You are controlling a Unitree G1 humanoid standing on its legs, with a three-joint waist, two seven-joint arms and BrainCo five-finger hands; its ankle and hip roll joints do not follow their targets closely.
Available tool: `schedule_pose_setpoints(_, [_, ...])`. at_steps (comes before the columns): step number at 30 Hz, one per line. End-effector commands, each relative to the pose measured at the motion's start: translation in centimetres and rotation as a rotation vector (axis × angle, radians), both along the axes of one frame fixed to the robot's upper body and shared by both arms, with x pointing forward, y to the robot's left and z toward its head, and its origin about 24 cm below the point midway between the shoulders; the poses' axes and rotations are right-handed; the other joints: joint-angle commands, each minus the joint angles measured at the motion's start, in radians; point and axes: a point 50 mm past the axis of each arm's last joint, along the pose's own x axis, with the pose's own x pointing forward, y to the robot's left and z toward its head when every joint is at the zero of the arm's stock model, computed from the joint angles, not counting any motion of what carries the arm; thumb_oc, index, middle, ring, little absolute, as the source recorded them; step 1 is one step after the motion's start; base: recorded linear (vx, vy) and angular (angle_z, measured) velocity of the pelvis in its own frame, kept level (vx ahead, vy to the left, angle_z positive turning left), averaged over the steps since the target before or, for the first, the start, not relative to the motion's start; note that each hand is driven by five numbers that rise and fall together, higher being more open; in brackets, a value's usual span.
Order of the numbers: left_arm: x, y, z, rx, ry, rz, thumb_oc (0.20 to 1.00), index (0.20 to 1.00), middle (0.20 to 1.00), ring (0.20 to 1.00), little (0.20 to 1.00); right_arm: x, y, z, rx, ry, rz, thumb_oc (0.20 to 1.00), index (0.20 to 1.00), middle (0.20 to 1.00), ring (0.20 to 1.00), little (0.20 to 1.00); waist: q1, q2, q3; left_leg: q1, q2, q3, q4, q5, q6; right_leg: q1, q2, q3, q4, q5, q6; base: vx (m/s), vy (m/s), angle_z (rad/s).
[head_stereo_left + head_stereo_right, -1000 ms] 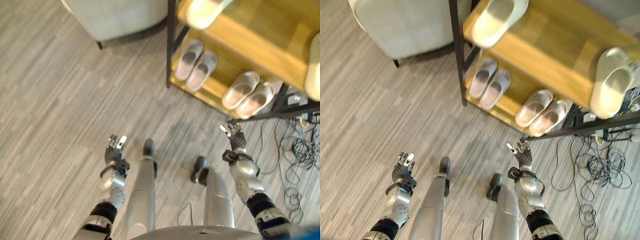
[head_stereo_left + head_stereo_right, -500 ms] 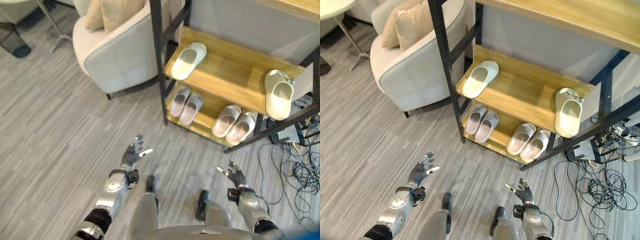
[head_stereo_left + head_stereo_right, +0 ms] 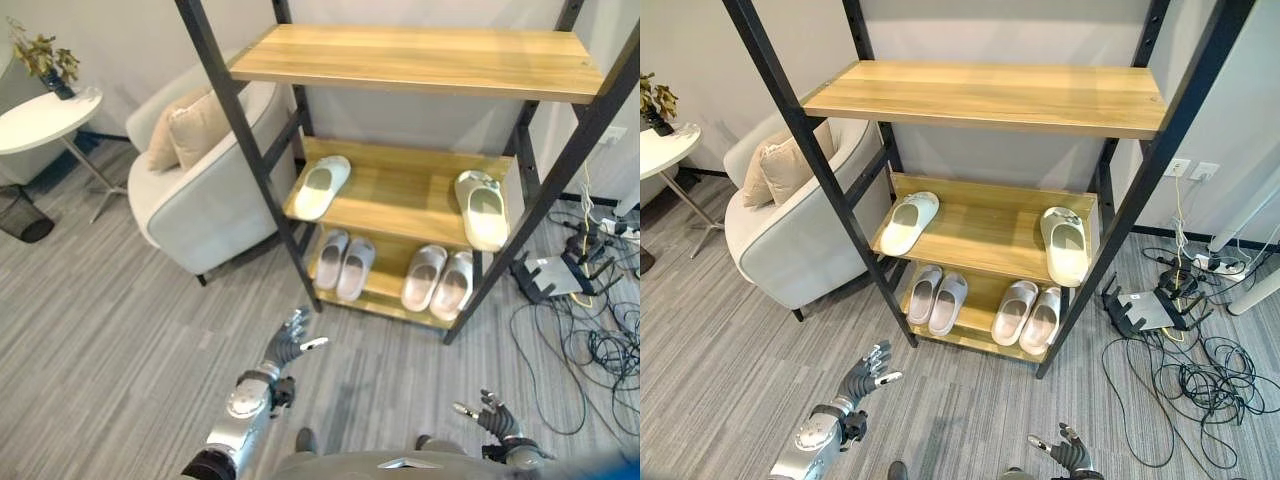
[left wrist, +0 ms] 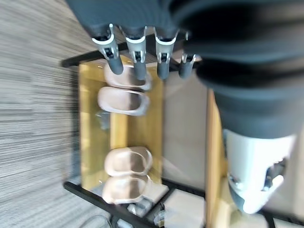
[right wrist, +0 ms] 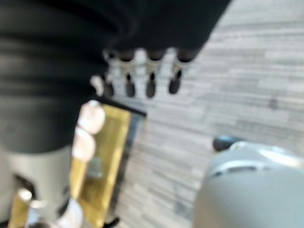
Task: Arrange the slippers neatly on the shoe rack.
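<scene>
Armchair [image 3: 205, 190] just beside shoe rack [image 3: 400, 190]

The camera has tilted upward, bringing the whole shoe rack [image 3: 940, 235] and an armchair [image 3: 800, 235] into the eye views. The left hand [image 3: 290, 340] has reached forward, its straight fingers [image 4: 137, 64] now spread toward the rack's bottom shelf. The right hand [image 3: 492, 415] has risen slightly, fingers loosely spread, far short of the rack.

I am standing in a home living room. At the left of the frame are a pale armchair [image 3: 200, 190] with cushions [image 3: 185, 125] and a small white side table [image 3: 45, 118]; a wooden shoe rack [image 3: 400, 190] holding slippers [image 3: 322, 187] fills the centre, on grey plank floor [image 3: 100, 330].
</scene>
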Motion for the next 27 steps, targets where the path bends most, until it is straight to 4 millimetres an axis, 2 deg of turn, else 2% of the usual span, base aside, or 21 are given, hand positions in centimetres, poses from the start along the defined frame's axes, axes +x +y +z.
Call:
schedule_pose_setpoints(1, [2.2,1.2,1.9,0.053,-0.110,0.003,1.000,1.000,1.000,1.000,1.000,1.0,-1.2,0.9,-0.063,-0.057,0.022,1.000,1.000,1.000,1.000,1.000,0.013,-0.027,0.040,-0.027,0.040,-0.096,-0.017,0.135,-0.079,0.094,-0.031,0.044,-0.025,0.011,0.063,-0.06,-0.138,0.00])
schedule_pose_setpoints(5, [1.5,1.0,1.3,0.046,-0.077,0.022,1.000,1.000,1.000,1.000,1.000,0.5,-1.3,0.8,-0.080,-0.039,0.036,1.000,1.000,1.000,1.000,1.000,0.016,-0.026,0.057,-0.036,0.056,-0.107,0.019,0.159,-0.078,0.140,-0.005,0.037,-0.066,0.001,0.038,-0.07,-0.148,0.06])
schedule_pose_setpoints(6, [1.2,1.0,0.9,0.050,-0.059,0.028,1.000,1.000,1.000,1.000,1.000,0.1,-1.3,0.6,-0.084,-0.024,0.040,1.000,1.000,1.000,1.000,1.000,0.020,-0.028,0.067,-0.054,0.054,-0.121,0.062,0.169,-0.075,0.158,0.003,0.035,-0.083,-0.003,0.029,-0.03,-0.057,0.07])
schedule_pose_setpoints(9, [0.3,0.9,0.0,0.043,-0.010,0.060,1.000,1.000,1.000,1.000,1.000,-0.6,-1.2,0.2,-0.093,0.017,0.055,1.000,1.000,1.000,1.000,1.000,0.027,-0.037,0.083,-0.086,0.042,-0.123,0.114,0.157,-0.066,0.192,-0.001,0.021,-0.105,-0.010,0.024,0.02,-0.042,0.16])
schedule_pose_setpoints(11, [0.1,0.9,-0.3,0.042,0.008,0.074,1.000,1.000,1.000,1.000,1.000,-0.7,-1.3,0.1,-0.100,0.030,0.051,1.000,1.000,1.000,1.000,1.000,0.032,-0.037,0.092,-0.115,0.043,-0.122,0.093,0.174,-0.069,0.198,-0.006,0.015,-0.110,-0.017,0.029,0.07,0.060,0.12])
schedule_pose_setpoints(12, [0.0,0.8,-0.7,0.050,0.032,0.092,1.000,1.000,1.000,1.000,1.000,-0.8,-1.2,-0.1,-0.107,0.049,0.041,1.000,1.000,1.000,1.000,1.000,0.045,-0.048,0.092,-0.173,0.044,-0.096,0.027,0.199,-0.070,0.206,-0.015,0.020,-0.118,-0.020,0.036,0.13,0.067,0.16])
schedule_pose_setpoints(14, [-0.3,1.0,-1.2,0.079,0.063,0.103,1.000,1.000,1.000,1.000,1.000,-0.7,-1.0,-0.3,-0.109,0.062,0.036,1.000,1.000,1.000,1.000,1.000,0.058,-0.063,0.094,-0.215,0.046,-0.050,-0.029,0.196,-0.066,0.221,-0.024,0.023,-0.134,-0.018,0.044,0.17,0.090,0.21])
schedule_pose_setpoints(16, [-0.9,1.3,-1.8,0.094,0.097,0.130,1.000,1.000,1.000,1.000,1.000,-0.6,-0.6,-0.4,-0.102,0.066,0.048,1.000,1.000,1.000,1.000,1.000,0.062,-0.060,0.081,-0.201,0.049,-0.072,-0.060,0.183,-0.067,0.235,-0.023,0.051,-0.145,-0.018,0.060,0.26,0.172,0.08])
schedule_pose_setpoints(17, [-1.7,1.5,-2.6,0.123,0.149,0.147,1.000,1.000,1.000,1.000,1.000,-0.6,-0.3,-0.6,-0.102,0.077,0.049,1.000,1.000,1.000,1.000,1.000,0.062,-0.060,0.065,-0.197,0.044,-0.095,-0.053,0.187,-0.077,0.251,-0.044,0.070,-0.164,-0.004,0.080,0.25,0.174,-0.37])
schedule_pose_setpoints(18, [-1.7,1.5,-2.6,0.123,0.148,0.147,1.000,1.000,1.000,1.000,1.000,-0.6,-0.3,-0.6,-0.102,0.077,0.049,1.000,1.000,1.000,1.000,1.000,0.062,-0.061,0.066,-0.196,0.044,-0.094,-0.053,0.186,-0.077,0.252,-0.045,0.070,-0.165,-0.003,0.080,0.26,0.224,-0.59])
schedule_pose_setpoints(22, [-2.5,3.1,-3.2,0.198,0.204,0.182,1.000,1.000,1.000,1.000,1.000,-0.1,0.8,-0.9,-0.070,0.082,0.052,1.000,1.000,1.000,1.000,1.000,0.078,-0.097,0.045,-0.184,0.010,-0.072,-0.004,0.126,-0.045,0.237,-0.118,0.113,-0.165,0.048,0.117,0.20,0.192,-0.48])
schedule_pose_setpoints(24, [-2.1,3.9,-3.1,0.236,0.200,0.182,1.000,1.000,1.000,1.000,1.000,0.4,1.4,-0.9,-0.056,0.074,0.058,1.000,1.000,1.000,1.000,1.000,0.080,-0.112,0.040,-0.179,-0.010,-0.046,0.028,0.089,-0.021,0.211,-0.146,0.120,-0.132,0.073,0.132,0.13,0.165,-0.22])
schedule_pose_setpoints(25, [-2.1,3.9,-3.1,0.236,0.199,0.182,1.000,1.000,1.000,1.000,1.000,0.4,1.4,-0.9,-0.055,0.074,0.058,1.000,1.000,1.000,1.000,1.000,0.081,-0.113,0.040,-0.180,-0.011,-0.045,0.029,0.088,-0.020,0.210,-0.147,0.121,-0.131,0.072,0.133,0.18,0.285,0.00])
schedule_pose_setpoints(26, [-1.0,4.5,-2.4,0.282,0.160,0.161,1.000,1.000,1.000,1.000,1.000,0.8,1.4,-0.9,-0.037,0.058,0.020,1.000,1.000,1.000,1.000,1.000,0.074,-0.120,0.043,-0.181,-0.055,-0.026,0.070,0.044,0.017,0.142,-0.185,0.138,0.010,0.174,0.150,0.16,0.287,-0.17])
schedule_pose_setpoints(27, [-0.6,4.4,-2.1,0.301,0.140,0.141,1.000,1.000,1.000,1.000,1.000,0.9,1.3,-0.8,-0.038,0.053,0.010,1.000,1.000,1.000,1.000,1.000,0.067,-0.118,0.048,-0.177,-0.070,-0.019,0.081,0.032,0.032,0.112,-0.201,0.142,0.070,0.246,0.150,0.20,0.370,-0.05])
